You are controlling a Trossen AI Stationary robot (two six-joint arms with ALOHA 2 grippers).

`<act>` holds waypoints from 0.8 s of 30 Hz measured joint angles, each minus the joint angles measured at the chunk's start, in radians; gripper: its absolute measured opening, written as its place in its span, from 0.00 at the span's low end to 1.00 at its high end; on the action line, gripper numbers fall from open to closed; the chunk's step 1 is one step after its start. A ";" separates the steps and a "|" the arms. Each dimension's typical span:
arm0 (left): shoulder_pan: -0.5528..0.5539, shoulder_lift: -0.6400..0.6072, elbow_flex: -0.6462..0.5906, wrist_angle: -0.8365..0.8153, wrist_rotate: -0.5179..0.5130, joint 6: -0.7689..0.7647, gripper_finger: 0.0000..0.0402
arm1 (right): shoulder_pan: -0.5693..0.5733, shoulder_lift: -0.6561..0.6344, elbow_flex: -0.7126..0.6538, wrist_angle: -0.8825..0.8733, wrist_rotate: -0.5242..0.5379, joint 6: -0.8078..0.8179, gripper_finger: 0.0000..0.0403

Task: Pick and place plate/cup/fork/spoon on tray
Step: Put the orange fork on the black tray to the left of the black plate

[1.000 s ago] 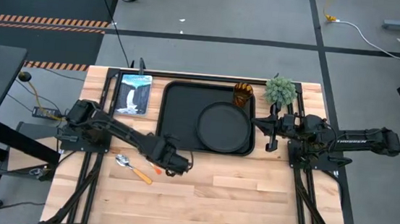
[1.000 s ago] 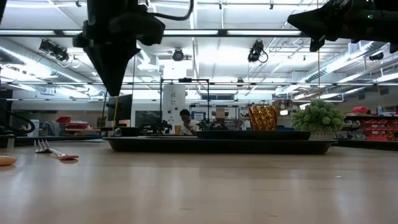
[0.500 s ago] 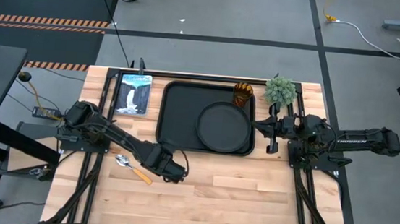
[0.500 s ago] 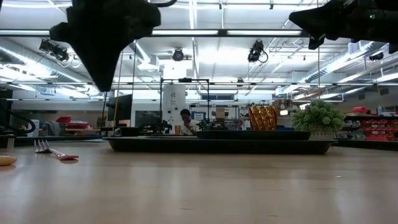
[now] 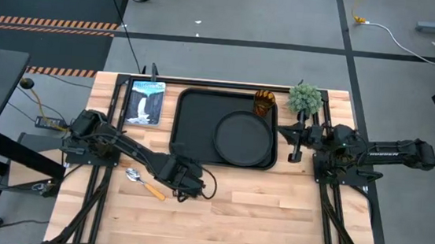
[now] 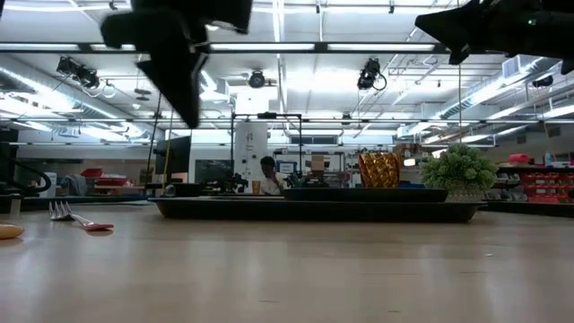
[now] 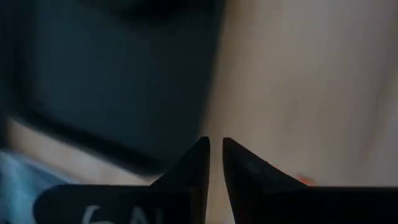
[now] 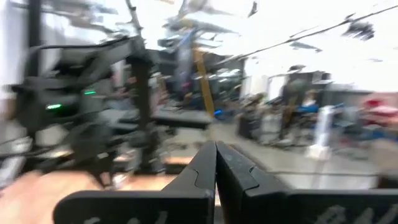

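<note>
The black rectangular tray (image 5: 201, 128) lies at the table's far middle. The round black plate (image 5: 244, 138) lies inside it on its right half, and the amber cup (image 5: 263, 102) stands upright in its far right corner. The spoon (image 5: 141, 182) lies on the wood near the left front. The fork (image 6: 73, 216) lies on the table beside it; in the high view my left arm covers it. My left gripper (image 5: 198, 185) is slightly open and empty above the wood in front of the tray. My right gripper (image 5: 286, 134) is shut and empty, raised beside the tray's right edge.
A blue and white book (image 5: 145, 101) lies left of the tray. A small green plant (image 5: 305, 98) stands at the far right, close to my right gripper. Bare wood (image 5: 273, 206) lies in front of the tray. A person (image 6: 266, 174) shows far off in the room.
My left gripper has moved a little toward the table's near edge, then back toward the right, and has turned about its wrist above the wood. It has opened slightly and stays empty. The fork, spoon, plate and cup have stayed where they were.
</note>
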 joint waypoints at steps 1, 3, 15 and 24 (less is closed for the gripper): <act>0.002 0.000 0.000 0.018 -0.048 0.066 0.12 | 0.000 0.000 0.000 0.020 0.029 -0.016 0.03; 0.010 0.000 0.000 0.072 -0.126 0.234 0.12 | 0.000 0.000 0.000 0.059 0.097 -0.051 0.03; 0.048 0.000 0.001 0.132 -0.153 0.463 0.11 | 0.011 -0.015 0.000 0.126 0.208 0.099 0.03; 0.020 0.000 0.001 -0.052 0.085 0.201 0.11 | 0.011 -0.001 0.000 0.024 0.208 0.262 0.03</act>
